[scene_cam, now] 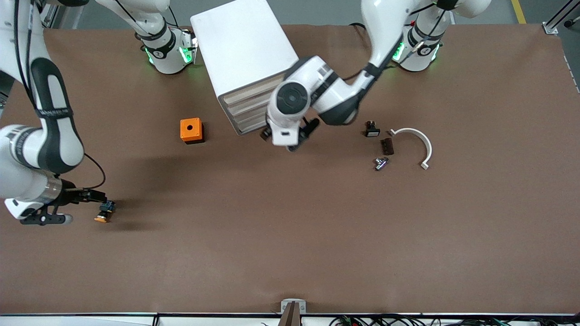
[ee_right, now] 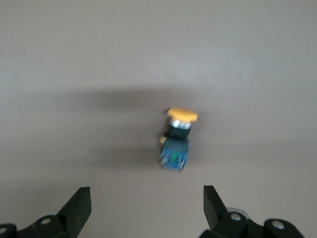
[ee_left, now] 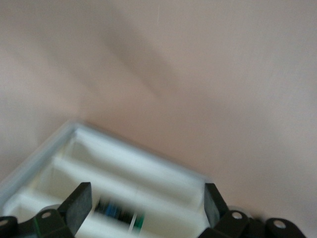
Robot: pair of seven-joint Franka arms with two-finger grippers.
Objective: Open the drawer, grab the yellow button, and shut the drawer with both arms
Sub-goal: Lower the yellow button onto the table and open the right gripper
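We see the button [scene_cam: 103, 213] lying on its side on the bench [scene_cam: 290, 253], well toward the right arm's end and apart from the cabinet [scene_cam: 244, 59] that stands by the edge where the arm bases are. Our right claw [scene_cam: 88, 196] hovers well above the button with its fingers spread and empty; the right wrist view shows the button [ee_right: 177, 141] free on the brown surface, its cap and blue body clear of both fingers. Our left claw [scene_cam: 290, 133] hangs in front of the cabinet's stacked drawers, fingers apart and holding nothing. From the front view the drawer [scene_cam: 247, 90] looks shut or nearly so, though we cannot tell for sure, since the left wrist view is blurred and shows white ledges and a small blue-green object between the fingers. We judge the risk lies here: if the left claw pushes off-centre, the light cabinet could slide or twist rather than the drawer seating. The round-capped button could also roll if the right arm brushes it.
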